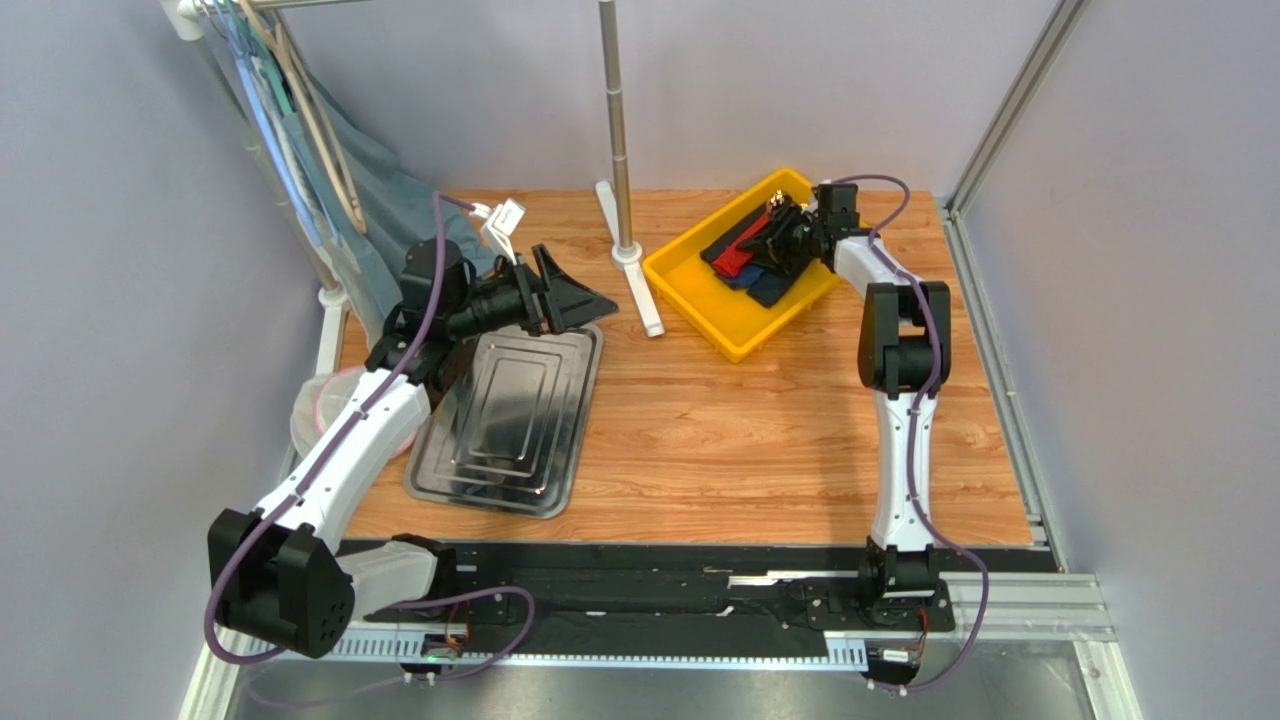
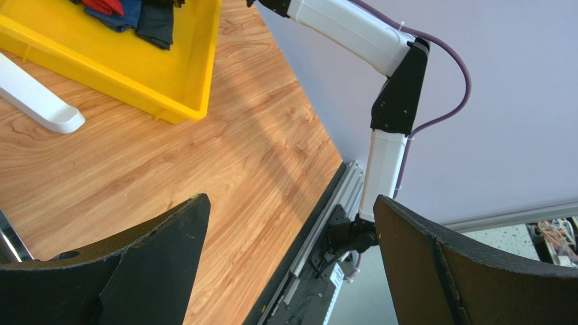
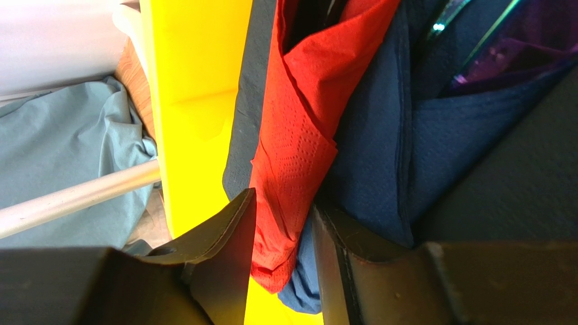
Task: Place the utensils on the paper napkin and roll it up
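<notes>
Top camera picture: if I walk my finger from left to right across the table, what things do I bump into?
Steel tray → pole stand → yellow bin → right arm.

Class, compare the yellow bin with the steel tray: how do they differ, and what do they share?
The yellow bin is bright yellow; the steel tray is shiny grey metal. The bin has tall walls; the tray is shallow with a stepped floor. The bin sits toward the far right and holds the red paper napkin among dark napkins; the tray lies on the left with no napkin on it. Both are rectangular and sit askew on the wooden table.
</notes>
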You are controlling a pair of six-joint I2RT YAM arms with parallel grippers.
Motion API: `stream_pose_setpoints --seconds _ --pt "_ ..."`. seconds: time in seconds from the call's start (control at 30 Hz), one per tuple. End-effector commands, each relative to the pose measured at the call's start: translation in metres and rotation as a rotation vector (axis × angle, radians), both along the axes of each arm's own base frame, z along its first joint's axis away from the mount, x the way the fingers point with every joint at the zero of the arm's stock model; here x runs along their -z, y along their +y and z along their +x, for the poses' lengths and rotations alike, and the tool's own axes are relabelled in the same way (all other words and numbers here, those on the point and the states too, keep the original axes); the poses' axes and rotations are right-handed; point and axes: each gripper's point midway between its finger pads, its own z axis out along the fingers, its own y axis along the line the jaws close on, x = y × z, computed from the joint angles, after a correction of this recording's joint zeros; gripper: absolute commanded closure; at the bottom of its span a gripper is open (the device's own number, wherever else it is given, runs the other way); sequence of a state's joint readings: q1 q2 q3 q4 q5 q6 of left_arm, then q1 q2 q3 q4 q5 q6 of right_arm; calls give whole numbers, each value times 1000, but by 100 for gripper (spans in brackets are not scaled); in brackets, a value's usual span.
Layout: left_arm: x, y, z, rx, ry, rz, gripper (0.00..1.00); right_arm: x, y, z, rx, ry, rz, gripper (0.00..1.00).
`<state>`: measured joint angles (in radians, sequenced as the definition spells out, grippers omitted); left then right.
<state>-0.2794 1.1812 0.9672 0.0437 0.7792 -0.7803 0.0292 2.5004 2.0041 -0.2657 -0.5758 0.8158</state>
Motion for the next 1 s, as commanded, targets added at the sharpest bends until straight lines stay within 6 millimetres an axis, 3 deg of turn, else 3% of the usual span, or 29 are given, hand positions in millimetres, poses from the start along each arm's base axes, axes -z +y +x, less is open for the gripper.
stream_pose_setpoints --seconds 0.0,0.37,0.6,0.8,0.97 --pt "-8 2 1 -9 -22 -16 1 -43 -9 4 34 -46 -21 59" --pt "-6 1 1 -8 -16 -17 1 -50 -17 2 76 -17 -52 56" --pt "-3 2 2 -10 -5 -6 1 -65 -18 -6 84 4 -63 56" --pt "4 7 1 -14 7 74 1 -104 -16 -21 30 -55 -77 55" --pt "15 17 4 -16 13 226 1 -142 -14 -45 -44 -135 -91 51"
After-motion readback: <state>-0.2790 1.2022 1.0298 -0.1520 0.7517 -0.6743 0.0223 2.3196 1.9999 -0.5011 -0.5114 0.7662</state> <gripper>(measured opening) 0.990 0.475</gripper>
